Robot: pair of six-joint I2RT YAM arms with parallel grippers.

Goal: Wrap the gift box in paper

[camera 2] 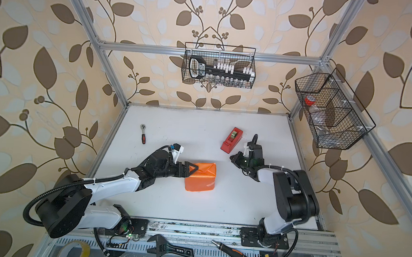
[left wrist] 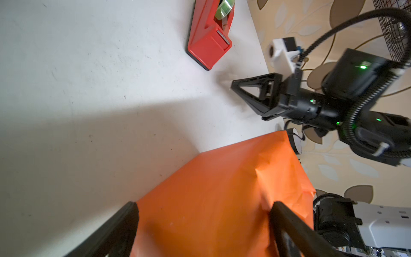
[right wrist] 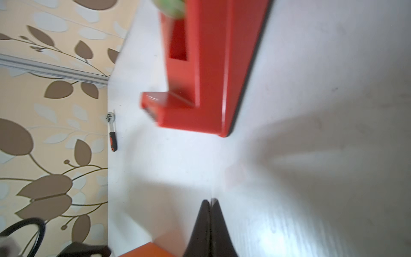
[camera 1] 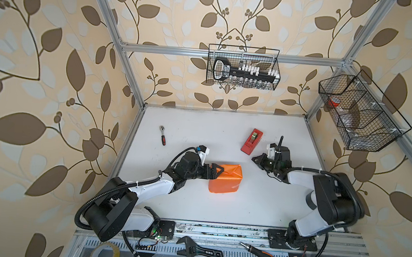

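Label on the black holder (camera 1: 231, 73) is too blurry to read. Orange paper (camera 1: 225, 178) hides the gift box, one end between my wide-spread left jaws, stretching straight ahead of them; right jaws pinched together.

Paper (camera 1: 226, 179) central, tape dispenser (camera 1: 251, 141) behind right, ratchet (camera 1: 162, 135) behind left

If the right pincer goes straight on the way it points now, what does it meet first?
Probably the red tape dispenser; depth is unclear, so the shut right pincer may pass just beside it.
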